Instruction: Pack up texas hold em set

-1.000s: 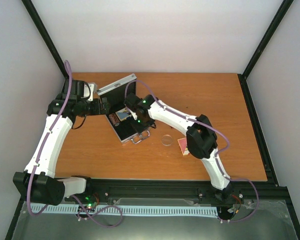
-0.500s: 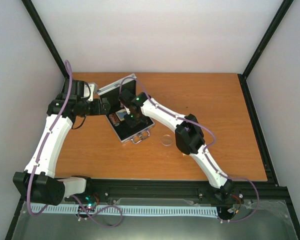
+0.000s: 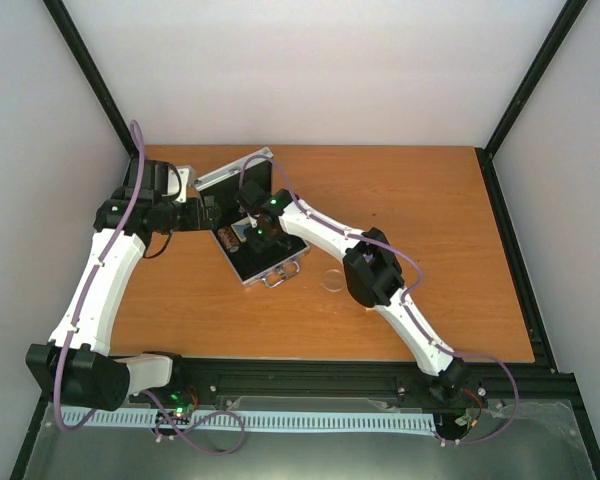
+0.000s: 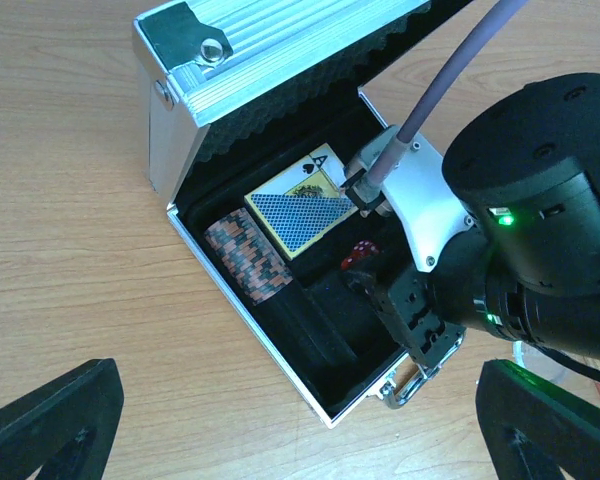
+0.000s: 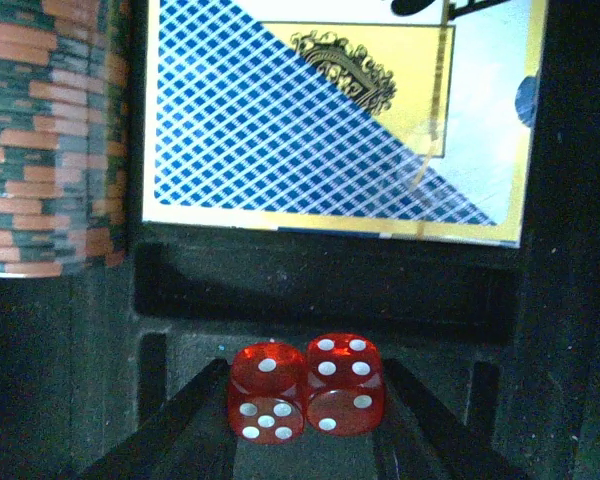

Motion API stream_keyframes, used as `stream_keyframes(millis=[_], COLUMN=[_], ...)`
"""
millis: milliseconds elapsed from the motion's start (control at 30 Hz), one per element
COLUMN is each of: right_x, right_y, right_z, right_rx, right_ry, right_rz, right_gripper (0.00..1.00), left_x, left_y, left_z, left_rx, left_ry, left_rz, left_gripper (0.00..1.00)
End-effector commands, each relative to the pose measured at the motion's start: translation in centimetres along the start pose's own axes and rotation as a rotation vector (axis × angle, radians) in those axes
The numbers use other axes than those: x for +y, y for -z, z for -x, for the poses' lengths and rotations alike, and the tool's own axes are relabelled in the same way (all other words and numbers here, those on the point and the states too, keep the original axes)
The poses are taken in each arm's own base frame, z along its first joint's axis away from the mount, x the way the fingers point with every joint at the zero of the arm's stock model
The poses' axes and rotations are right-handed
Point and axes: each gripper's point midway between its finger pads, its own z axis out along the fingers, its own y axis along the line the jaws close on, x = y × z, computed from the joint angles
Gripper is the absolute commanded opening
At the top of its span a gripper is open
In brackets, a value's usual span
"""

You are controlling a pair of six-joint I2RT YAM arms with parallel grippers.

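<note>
**Wooden surface, open case, dice at the recess**

Wooden surface (image 3: 460, 220) mid-frame, white walls round it, and the small ribbed silver aluminium case (image 4: 280, 60) stands open at the back left, black lining showing. Right tool (image 5: 305, 370) is down inside it, narrow, pinching the pair of translucent red dice (image 5: 305, 390) side by side at a small black recess (whether they touch its floor, I cannot tell). That recess sits just below the blue-and-yellow card pack (image 5: 280, 130), and the dark chip stack with orange flecks (image 5: 50, 140) lies in its groove to the left. Left tool (image 4: 298, 375) hovers above the case, spread wide, holding nothing. Clear round disc (image 3: 332, 280) lies out on the surface, near the case handle, not yet packed.

The tidy way, I'd judge: sink straight down till the dice sit on the lining, keeping the pair square to the recess walls. Open only a little so neither die rolls, then lift vertically, clear of the card pack's edge.

Reading matter? A single "A" with a spade on the pack's white corner in the left wrist view, and white pips on the dice. No brand name legible.
</note>
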Motion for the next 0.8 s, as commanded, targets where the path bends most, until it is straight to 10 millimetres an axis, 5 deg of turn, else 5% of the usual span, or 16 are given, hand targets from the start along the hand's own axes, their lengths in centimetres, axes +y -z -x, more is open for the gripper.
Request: stream_keyframes(millis=[0, 767], right_x=[-0.4, -1.5], right_y=[0.0, -2.9], right_z=[2.1, 3.4], right_rx=[-0.069, -0.113], right_ry=[-0.042, -0.172], right_rz=[0.013, 0.015], right_gripper=[0.36, 0.37], left_x=[-0.3, -0.4], left_y=[0.0, -0.9], left_z=[-0.2, -0.4], left_rx=[0.017, 0.044], left_ry=[-0.014, -0.011], left_rz=[-0.012, -0.029], left_gripper=[1.0, 1.0])
